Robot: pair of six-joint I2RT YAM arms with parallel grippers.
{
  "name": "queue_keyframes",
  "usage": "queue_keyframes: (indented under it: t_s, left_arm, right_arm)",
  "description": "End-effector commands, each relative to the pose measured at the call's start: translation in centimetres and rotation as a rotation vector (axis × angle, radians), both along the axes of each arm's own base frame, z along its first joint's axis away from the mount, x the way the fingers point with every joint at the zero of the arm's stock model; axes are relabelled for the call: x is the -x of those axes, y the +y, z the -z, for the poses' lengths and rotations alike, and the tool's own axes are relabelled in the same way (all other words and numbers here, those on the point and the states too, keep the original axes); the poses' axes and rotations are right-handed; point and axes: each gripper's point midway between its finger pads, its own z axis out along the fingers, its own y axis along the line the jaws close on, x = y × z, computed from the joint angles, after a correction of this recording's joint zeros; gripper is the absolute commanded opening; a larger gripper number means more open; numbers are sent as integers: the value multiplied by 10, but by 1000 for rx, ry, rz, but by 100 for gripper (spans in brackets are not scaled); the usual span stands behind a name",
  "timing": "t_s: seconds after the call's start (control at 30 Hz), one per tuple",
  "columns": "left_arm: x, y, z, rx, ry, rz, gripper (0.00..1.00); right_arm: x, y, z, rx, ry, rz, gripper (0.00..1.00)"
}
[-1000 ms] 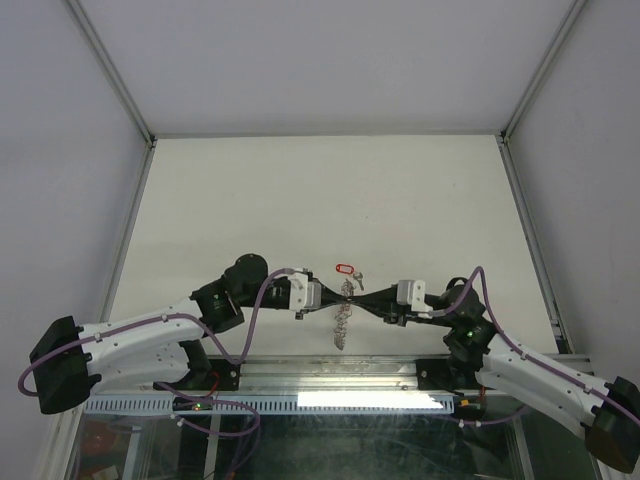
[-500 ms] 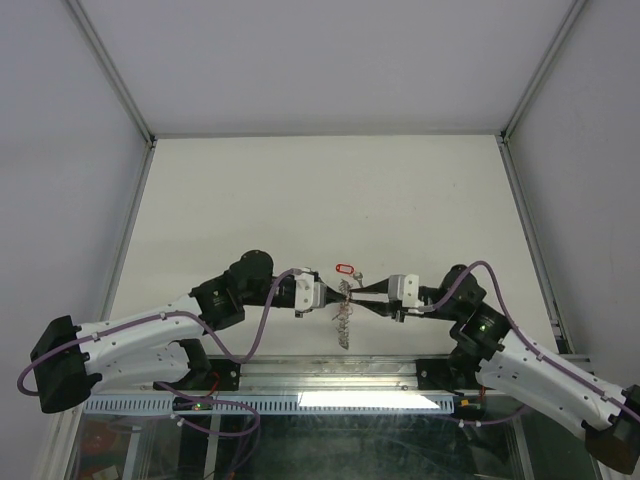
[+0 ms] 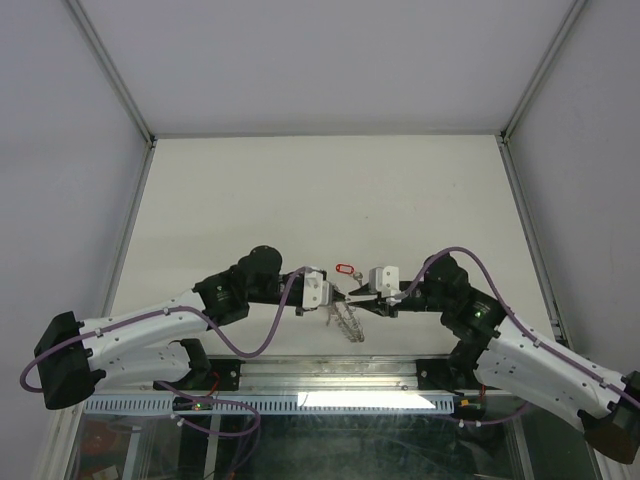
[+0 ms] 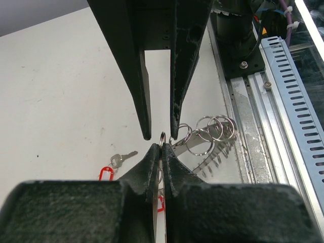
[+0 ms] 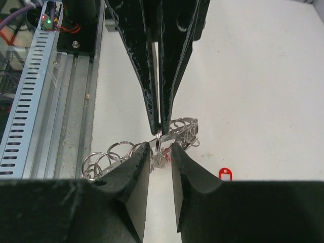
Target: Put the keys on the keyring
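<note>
Both arms reach in and meet tip to tip, low in the middle of the overhead view. My left hand (image 4: 161, 152) is pinched tight on the keyring (image 4: 210, 132) wire, with the key bunch trailing below it. My right hand (image 5: 159, 148) is narrowly apart, straddling the same wire without gripping it. The red-tagged key (image 3: 347, 268) lies loose on the desk (image 3: 300, 190) just above the hands. There's lots of bare desk toward the top, and the metal rail (image 3: 330, 375) is close below.

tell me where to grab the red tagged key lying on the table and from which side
Probably the red tag, not the tiny key: it is the wider part and lies flat on the table. Come straight down from above, pinching across its narrow width, leaving the key end free.
</note>
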Motion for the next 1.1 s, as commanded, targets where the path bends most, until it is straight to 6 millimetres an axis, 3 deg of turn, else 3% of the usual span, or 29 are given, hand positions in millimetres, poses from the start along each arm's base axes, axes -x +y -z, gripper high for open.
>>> queue_keyframes:
  t_s: [0.0, 0.8, 1.07]
  left_arm:
    - [-7, -9, -35, 78, -73, -3, 0]
    - [-7, -11, -27, 34, -53, 7, 0]
    - [-6, -11, -27, 35, -51, 9, 0]
  right_arm:
    - [0, 5, -16, -12, -14, -20, 26]
    - [-6, 8, -23, -39, -25, 4, 23]
    - [-8, 12, -17, -29, -12, -1, 22]
